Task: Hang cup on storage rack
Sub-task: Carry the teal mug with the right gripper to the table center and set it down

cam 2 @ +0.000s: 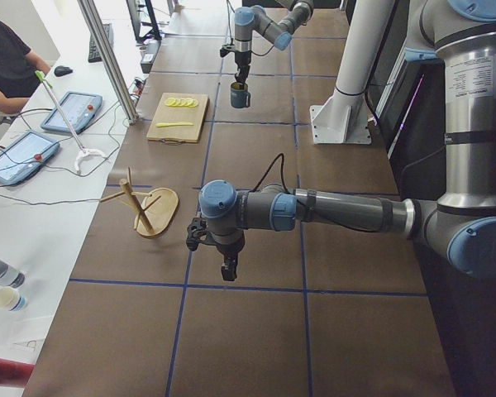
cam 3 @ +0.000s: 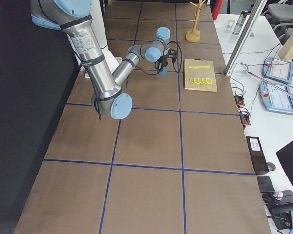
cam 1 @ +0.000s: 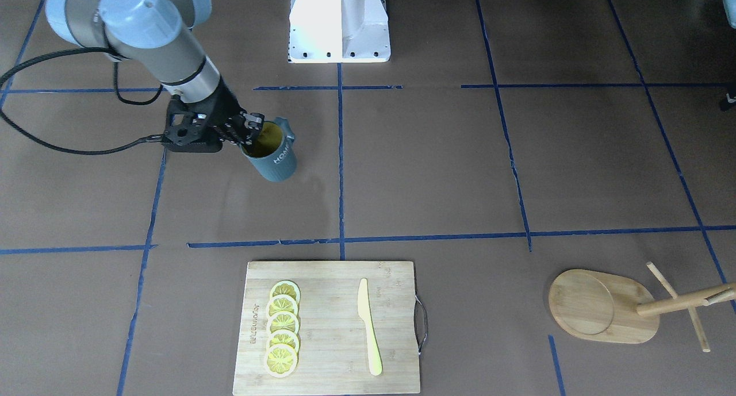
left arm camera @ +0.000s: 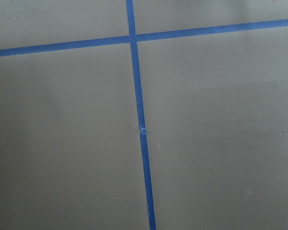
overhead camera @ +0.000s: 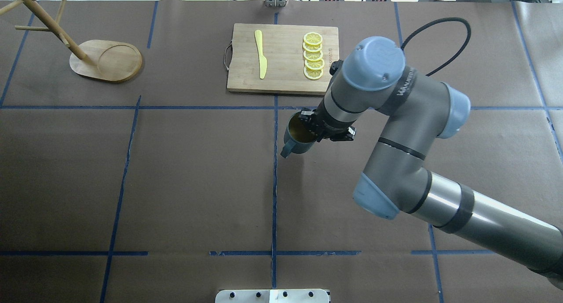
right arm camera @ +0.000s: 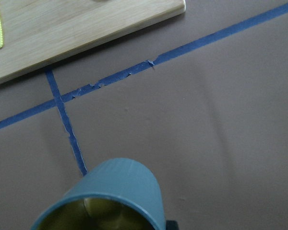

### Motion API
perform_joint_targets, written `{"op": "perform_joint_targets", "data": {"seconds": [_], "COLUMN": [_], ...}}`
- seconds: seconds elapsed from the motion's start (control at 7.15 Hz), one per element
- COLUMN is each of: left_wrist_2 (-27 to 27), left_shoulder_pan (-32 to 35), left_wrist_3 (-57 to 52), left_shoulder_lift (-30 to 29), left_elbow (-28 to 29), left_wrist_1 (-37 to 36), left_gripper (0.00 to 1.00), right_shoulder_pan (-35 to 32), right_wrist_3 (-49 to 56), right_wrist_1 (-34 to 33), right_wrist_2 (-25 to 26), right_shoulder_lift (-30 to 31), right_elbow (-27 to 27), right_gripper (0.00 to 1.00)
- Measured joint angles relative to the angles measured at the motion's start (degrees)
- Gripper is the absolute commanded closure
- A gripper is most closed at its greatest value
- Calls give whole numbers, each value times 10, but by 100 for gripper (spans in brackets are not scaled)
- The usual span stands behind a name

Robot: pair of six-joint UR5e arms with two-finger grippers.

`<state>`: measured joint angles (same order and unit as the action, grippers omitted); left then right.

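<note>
The cup (cam 1: 277,159) is dark blue-grey with a yellow-green inside and white "HOME" lettering. It hangs tilted a little above the table. My right gripper (cam 1: 248,133) is shut on the cup's rim; it shows in the overhead view (overhead camera: 313,128) beside the cup (overhead camera: 295,139). The right wrist view shows the cup (right arm camera: 120,196) below the camera. The storage rack (cam 1: 601,307), a wooden mug tree on an oval base, stands at the far corner on my left (overhead camera: 105,61). My left gripper (cam 2: 229,269) hangs over the table near the rack (cam 2: 153,211); I cannot tell if it is open.
A bamboo cutting board (cam 1: 330,361) with several lemon slices (cam 1: 283,327) and a yellow knife (cam 1: 368,327) lies at the far middle edge, just beyond the cup. The robot's white base (cam 1: 339,22) stands at the near edge. Blue tape lines cross the brown table.
</note>
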<state>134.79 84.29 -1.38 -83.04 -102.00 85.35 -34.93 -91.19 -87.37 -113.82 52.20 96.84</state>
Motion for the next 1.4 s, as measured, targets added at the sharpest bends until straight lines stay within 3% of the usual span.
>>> {"op": "perform_joint_targets", "data": {"seconds": [0.42,0.98,1.12,1.26,1.4], "left_wrist_2": [0,0,-1,-1,-1], "left_shoulder_pan": [1,1,1,1,0], "left_wrist_3": [0,-1,-2,-2,-3], "left_shoulder_lift": [2,6,6,7,7], "left_elbow": [-1,-2,-2,-2,-1], "left_wrist_1": [0,0,1,1,1], "left_gripper": [0,0,0,0,0], "right_shoulder_pan": [14,28,33,38,42], "right_wrist_3": [-95,-120,-120,-120,-119], "right_wrist_1": [0,1,1,1,0], "right_wrist_2": [15,16,16,16,17], "right_shoulder_lift": [-53,-61,-62,-63,-63], "right_elbow": [-69,-80,-80,-81,-81], "right_gripper": [95,86,66,38,1]}}
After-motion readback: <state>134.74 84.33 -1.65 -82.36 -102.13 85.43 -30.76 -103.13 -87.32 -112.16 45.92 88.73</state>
